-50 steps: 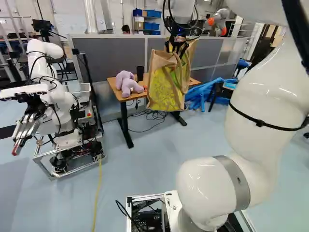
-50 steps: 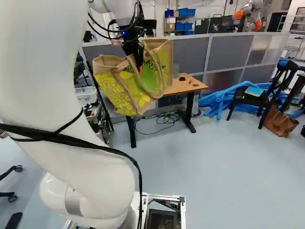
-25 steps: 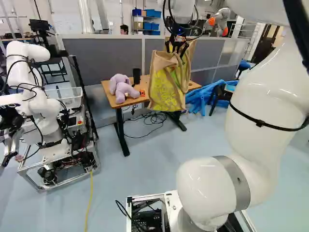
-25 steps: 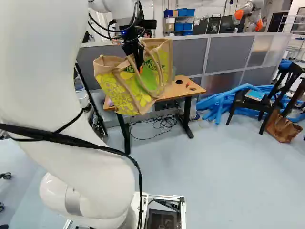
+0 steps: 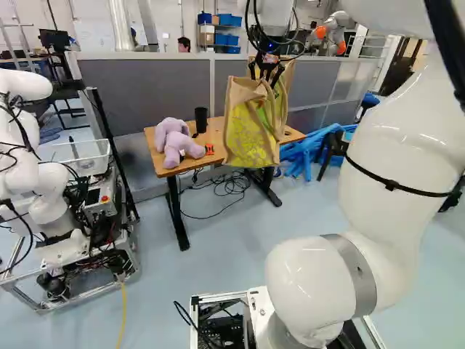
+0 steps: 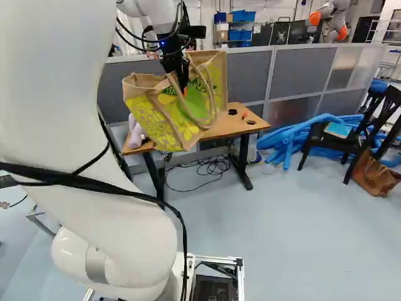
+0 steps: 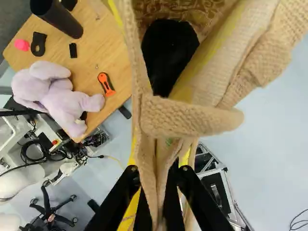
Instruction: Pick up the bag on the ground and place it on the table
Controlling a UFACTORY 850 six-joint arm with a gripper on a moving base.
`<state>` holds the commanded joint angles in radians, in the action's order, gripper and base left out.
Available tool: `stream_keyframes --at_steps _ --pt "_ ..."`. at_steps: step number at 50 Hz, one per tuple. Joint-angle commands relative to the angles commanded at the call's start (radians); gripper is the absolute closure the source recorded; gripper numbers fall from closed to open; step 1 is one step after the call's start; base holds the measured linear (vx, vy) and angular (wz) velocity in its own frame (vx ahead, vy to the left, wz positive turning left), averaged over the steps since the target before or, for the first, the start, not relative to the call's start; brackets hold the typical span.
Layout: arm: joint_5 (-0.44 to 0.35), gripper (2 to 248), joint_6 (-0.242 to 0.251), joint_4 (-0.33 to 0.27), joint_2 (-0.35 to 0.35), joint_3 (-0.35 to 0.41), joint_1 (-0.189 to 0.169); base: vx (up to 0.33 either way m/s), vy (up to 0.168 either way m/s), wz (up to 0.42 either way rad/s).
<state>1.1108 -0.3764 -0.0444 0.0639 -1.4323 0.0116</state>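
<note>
High up in the left base view my gripper (image 5: 267, 71) carries the yellow and tan bag (image 5: 249, 131), which hangs in the air and covers part of the wooden table (image 5: 156, 156). In the right base view the bag (image 6: 150, 116) has its handles looped by the fingers. Seen from the wrist, the gripper (image 7: 156, 192) is shut on the bag's tan fabric (image 7: 147, 166); a dark item (image 7: 168, 53) shows inside the open bag. The table top (image 7: 108, 53) lies below, beside the bag.
A purple plush toy (image 5: 174, 142), a black cup (image 5: 201, 120) and an orange tool (image 7: 106, 83) are on the table. Another robot (image 5: 43, 189) stands left of it. Blue tubes (image 6: 291, 139) and a black chair (image 6: 338, 141) are on the right.
The base has moved: table, toy and other robot shift left and nearer in the left base view. The arm keeps its pose, with the bag still held.
</note>
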Motion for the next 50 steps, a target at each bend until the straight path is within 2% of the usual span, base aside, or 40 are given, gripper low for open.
stream_keyframes --at_steps 13,35,50 --pt "0.000 229 0.000 0.000 0.000 0.000 0.000 0.235 -0.005 -0.018" --pt "0.000 229 0.000 0.000 0.000 0.000 0.000 0.212 -0.091 0.000" --pt "0.000 229 0.000 0.000 0.000 0.000 0.000 0.194 -0.001 -0.021"
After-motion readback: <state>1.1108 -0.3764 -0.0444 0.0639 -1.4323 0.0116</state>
